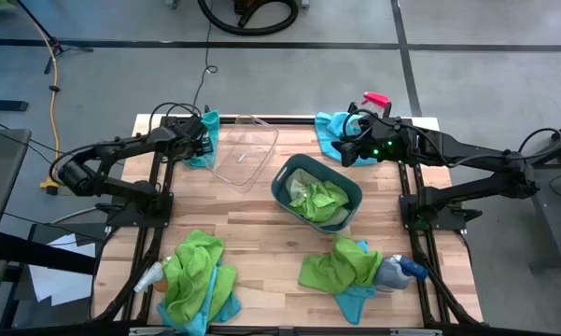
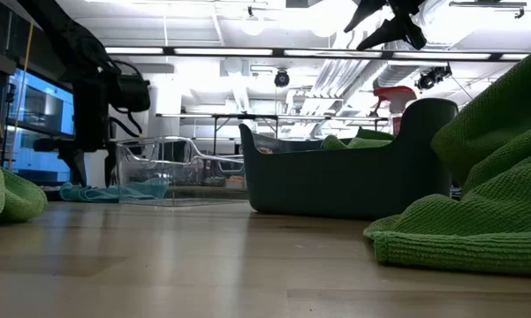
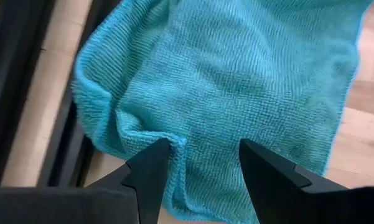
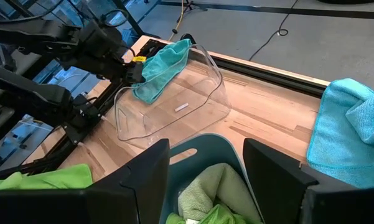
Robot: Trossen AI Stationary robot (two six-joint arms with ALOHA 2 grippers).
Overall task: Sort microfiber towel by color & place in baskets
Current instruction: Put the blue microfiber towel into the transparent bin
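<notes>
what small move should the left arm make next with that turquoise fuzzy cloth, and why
Probably close the left gripper on the turquoise fuzzy cloth. Its fingers stand open astride a raised fold of the cloth, which lies at the table's edge beside the clear plastic tub, and that tub holds no cloth yet.

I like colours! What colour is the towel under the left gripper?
Turquoise blue. The towel shows best in the left wrist view.

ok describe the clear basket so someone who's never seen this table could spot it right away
Start at the wooden table and look to its far edge, on the left arm's side. There, beside the dark teal basket holding green towels, sits the clear basket. It is the only see-through tub and holds no towel, with a turquoise towel lying just outside it under the left claw.
</notes>
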